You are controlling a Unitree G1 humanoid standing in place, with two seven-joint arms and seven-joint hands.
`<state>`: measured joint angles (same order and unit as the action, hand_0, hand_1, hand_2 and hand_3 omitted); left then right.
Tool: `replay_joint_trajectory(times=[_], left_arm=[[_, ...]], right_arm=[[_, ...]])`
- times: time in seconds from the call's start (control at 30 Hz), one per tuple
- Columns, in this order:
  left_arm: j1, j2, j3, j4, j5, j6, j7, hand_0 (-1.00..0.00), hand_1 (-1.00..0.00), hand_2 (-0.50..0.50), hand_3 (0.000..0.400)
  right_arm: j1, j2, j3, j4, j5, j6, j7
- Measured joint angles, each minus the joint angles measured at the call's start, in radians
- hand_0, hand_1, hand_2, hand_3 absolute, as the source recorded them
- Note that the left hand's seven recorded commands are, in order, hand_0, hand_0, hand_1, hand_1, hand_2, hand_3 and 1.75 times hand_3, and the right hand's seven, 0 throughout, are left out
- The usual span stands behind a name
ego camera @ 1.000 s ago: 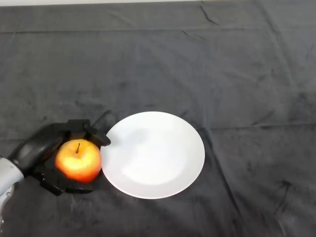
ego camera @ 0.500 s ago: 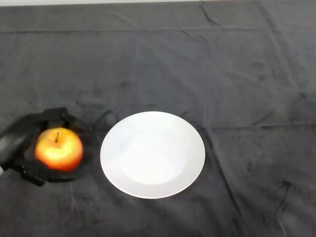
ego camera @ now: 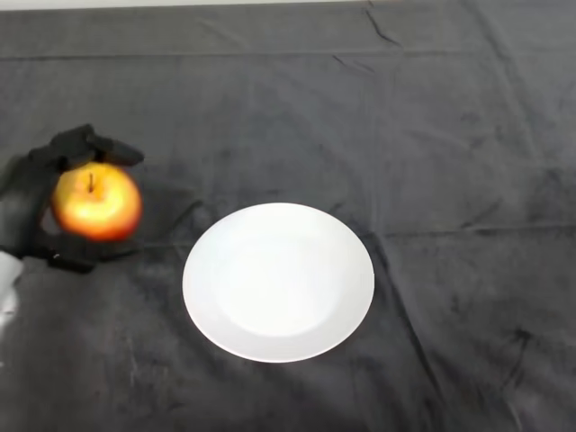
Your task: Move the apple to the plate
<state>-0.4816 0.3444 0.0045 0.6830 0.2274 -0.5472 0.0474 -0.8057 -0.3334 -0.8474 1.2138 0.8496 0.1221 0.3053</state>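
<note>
Robot hand (ego camera: 27, 202) gripping apple (ego camera: 95, 202), now farther from plate (ego camera: 278, 282)

glossy apple (ego camera: 96, 202), smooth plate (ego camera: 279, 281), matt cloth (ego camera: 360, 117)

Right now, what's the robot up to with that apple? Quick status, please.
Left hand shut on apple, at view's left. Apple not on plate; plate bare, to its right. Nothing between them.

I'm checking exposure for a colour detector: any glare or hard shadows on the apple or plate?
Head view: the apple, held in the left hand, shows a pale highlight near its stem but keeps its red and yellow; the plate is evenly bright white with faint shading inside; the cloth shows only soft creases, no hard shadows.
</note>
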Motion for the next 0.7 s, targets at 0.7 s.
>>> replay_joint_trajectory(times=[0.7], left_arm=[[0.000,-0.083,-0.248,-0.055,-0.005,0.001,0.060,-1.00,-1.00,0.00,0.400]], right_arm=[[0.000,0.000,0.0000,0.000,0.0000,0.000,0.0000]])
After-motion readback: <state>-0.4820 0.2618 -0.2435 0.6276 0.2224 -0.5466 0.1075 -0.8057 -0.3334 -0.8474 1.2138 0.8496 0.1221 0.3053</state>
